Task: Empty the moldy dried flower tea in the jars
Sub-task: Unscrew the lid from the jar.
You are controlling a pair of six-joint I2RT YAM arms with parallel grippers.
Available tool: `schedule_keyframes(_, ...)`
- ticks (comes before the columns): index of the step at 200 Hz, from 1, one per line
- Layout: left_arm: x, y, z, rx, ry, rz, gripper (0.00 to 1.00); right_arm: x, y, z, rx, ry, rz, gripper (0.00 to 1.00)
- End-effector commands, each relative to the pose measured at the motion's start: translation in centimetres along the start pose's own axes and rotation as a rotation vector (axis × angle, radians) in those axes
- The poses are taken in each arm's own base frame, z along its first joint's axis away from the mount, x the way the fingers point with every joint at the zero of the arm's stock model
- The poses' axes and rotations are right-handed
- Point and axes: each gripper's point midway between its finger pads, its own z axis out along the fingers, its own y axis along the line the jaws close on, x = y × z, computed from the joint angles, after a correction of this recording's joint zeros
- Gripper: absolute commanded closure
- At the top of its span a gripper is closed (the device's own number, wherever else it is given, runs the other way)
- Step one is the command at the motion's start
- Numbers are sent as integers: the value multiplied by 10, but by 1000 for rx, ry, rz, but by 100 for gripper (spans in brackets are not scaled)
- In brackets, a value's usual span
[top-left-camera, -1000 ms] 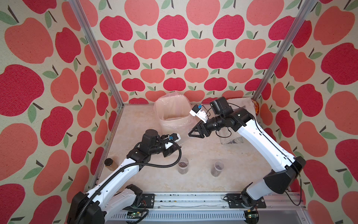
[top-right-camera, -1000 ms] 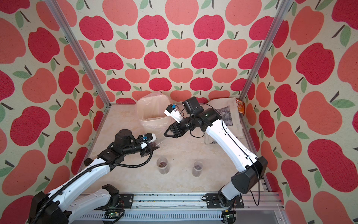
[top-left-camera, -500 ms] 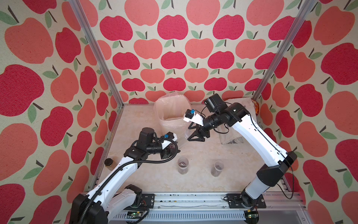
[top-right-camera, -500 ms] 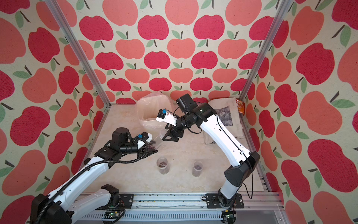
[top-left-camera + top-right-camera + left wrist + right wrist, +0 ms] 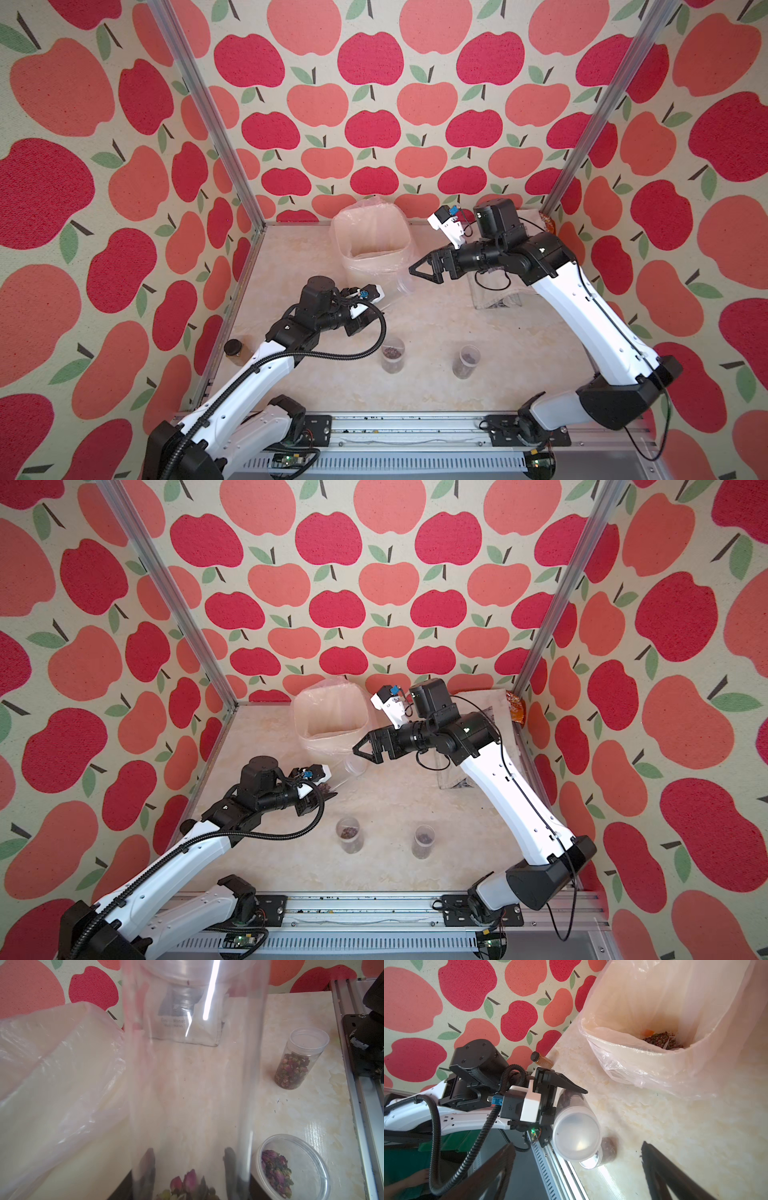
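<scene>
My left gripper [image 5: 368, 318] is shut on a clear jar [image 5: 390, 297] and holds it lying on its side above the table. The jar's lid [image 5: 576, 1132] points at my right gripper [image 5: 415, 270]. Moldy dried flower tea [image 5: 187, 1184] lies at the held end, between the fingers [image 5: 148, 1167]. My right gripper [image 5: 581, 1172] stands open just off the lid; its fingers [image 5: 500, 1167] do not touch it. Two more jars [image 5: 392, 353] [image 5: 467, 359] with tea stand upright near the front, seen in both top views [image 5: 349, 833] [image 5: 423, 839].
A cream bin with a plastic liner [image 5: 374, 249] stands at the back, just behind the held jar, with tea at its bottom [image 5: 662, 1040]. A clear bag [image 5: 494, 291] lies under my right arm. A small brown bottle [image 5: 235, 351] stands by the left wall.
My right gripper's jaws have opened wide. The wrist dipped towards the table, then came back level, facing the jar's lid. The left arm has kept the jar in nearly the same place.
</scene>
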Motion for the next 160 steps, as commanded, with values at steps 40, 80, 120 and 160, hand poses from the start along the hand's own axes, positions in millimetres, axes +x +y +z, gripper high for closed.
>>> schedule_keyframes(40, -10, 3, 3, -32, -16, 61, 87, 22, 0, 36, -51, 108, 127, 6)
schedule_keyframes(80, -8, 3, 5, -28, 2, 67, 87, 30, 3, 47, -62, 154, 114, 27)
schedule_keyframes(120, -11, -2, 3, -10, -20, 44, 88, 35, 10, 49, -104, 190, 91, 48)
schedule_keyframes(160, -14, -17, -3, 100, -71, -15, 88, 39, 18, 45, -157, 217, -98, 62)
